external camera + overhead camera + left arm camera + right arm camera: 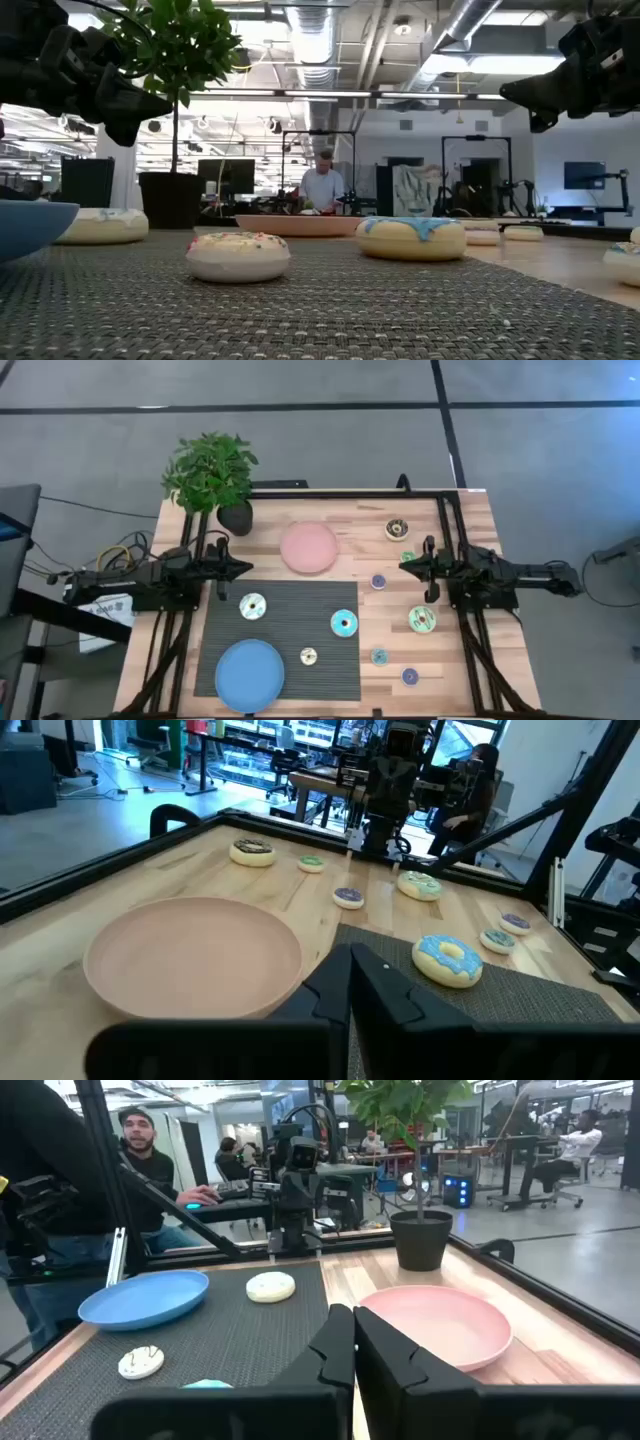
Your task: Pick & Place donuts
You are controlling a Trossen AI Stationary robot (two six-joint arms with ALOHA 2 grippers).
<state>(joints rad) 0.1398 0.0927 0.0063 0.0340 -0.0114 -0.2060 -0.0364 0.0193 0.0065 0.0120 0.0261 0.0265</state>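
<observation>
Nine toy donuts lie flat on the table in the high view. A cream one, a teal one and a small cream one sit on the dark mat. On the bare wood are a brown one, a small green one, two small blue-purple ones, a pale green one and a small teal one. My left gripper hovers shut left of the pink plate. My right gripper hovers shut beside the small green donut. Both hold nothing.
A pink plate stands on the wood at the far middle, and a blue plate on the dark mat at the near left. A potted plant stands at the far left corner. A person sits beyond the table.
</observation>
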